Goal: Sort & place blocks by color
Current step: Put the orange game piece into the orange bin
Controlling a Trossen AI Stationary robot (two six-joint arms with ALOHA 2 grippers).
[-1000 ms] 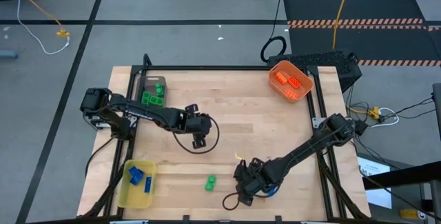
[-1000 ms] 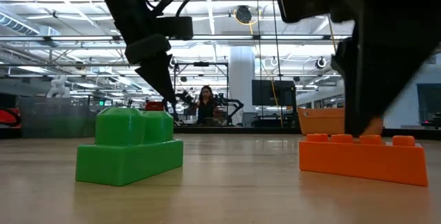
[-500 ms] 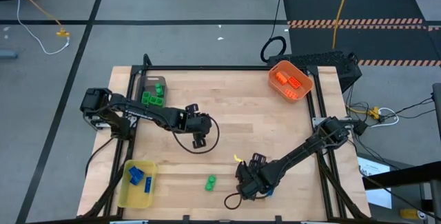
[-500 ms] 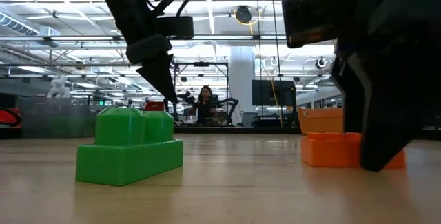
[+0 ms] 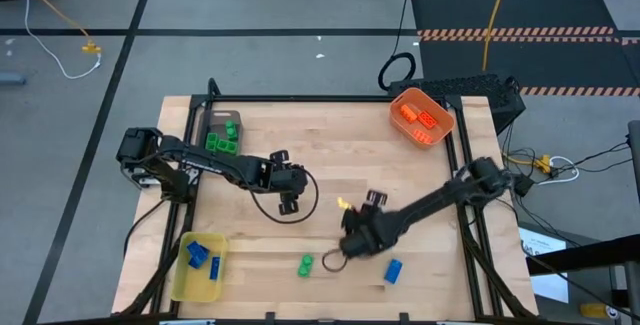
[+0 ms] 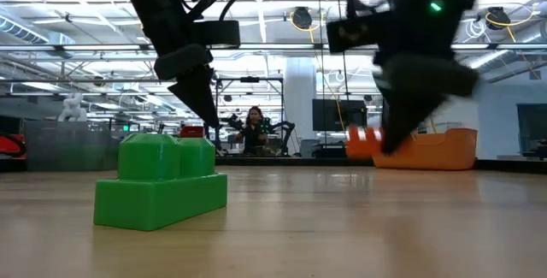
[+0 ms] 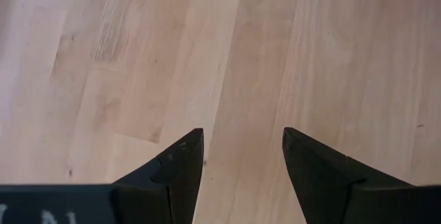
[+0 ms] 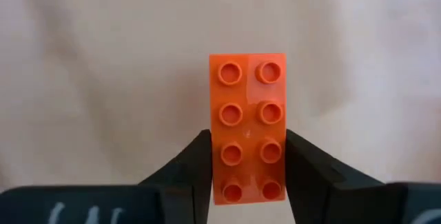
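The right hand (image 8: 248, 176) clenches an orange block (image 8: 248, 127) between its fingers, lifted off the worktop (image 5: 340, 155) near the front middle. The left hand (image 7: 242, 158) hangs released, empty, over bare wood near the centre. A green block (image 6: 161, 181) and a blue block (image 5: 393, 270) lie at the front edge.
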